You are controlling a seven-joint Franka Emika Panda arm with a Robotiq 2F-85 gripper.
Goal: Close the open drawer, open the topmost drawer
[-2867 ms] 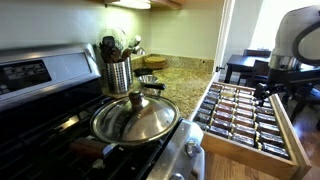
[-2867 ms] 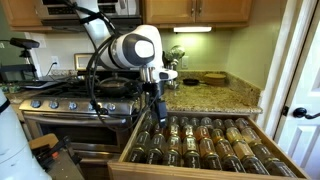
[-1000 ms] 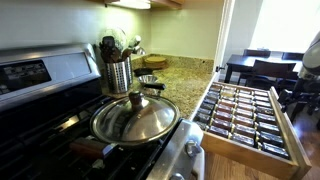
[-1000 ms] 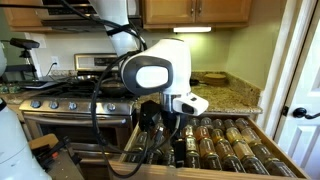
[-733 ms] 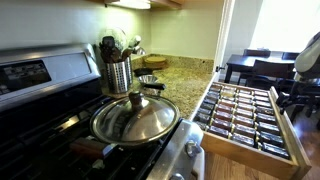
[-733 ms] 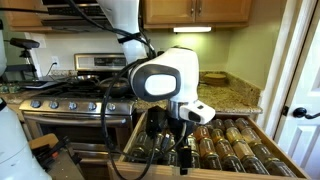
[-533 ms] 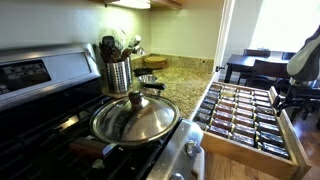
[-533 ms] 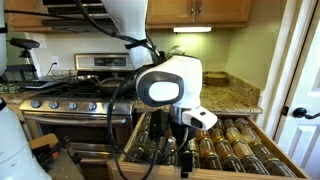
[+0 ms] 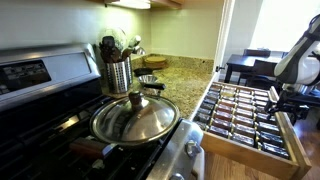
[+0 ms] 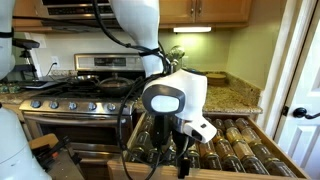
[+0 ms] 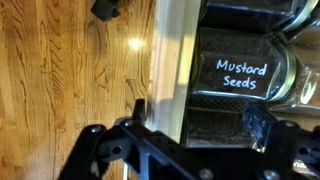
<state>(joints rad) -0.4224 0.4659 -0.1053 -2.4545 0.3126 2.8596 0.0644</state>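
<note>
Neither step is showing as done. The open drawer [image 11: 175, 60] is standing fully pulled out beside the stove [image 10: 75, 100], its rows of spice jars [image 9: 240, 110] exposed, and no view is singling out the topmost drawer. The gripper [image 10: 180, 162] is hanging over the drawer's near front panel. Its jaws are spread wide, gripping nothing and straddling the wood strip next to the mustard seeds jar [image 11: 243, 72]. Compared with moments ago, the arm is sitting nearer and lower, having left the far jars; the drawer is lying unchanged.
</note>
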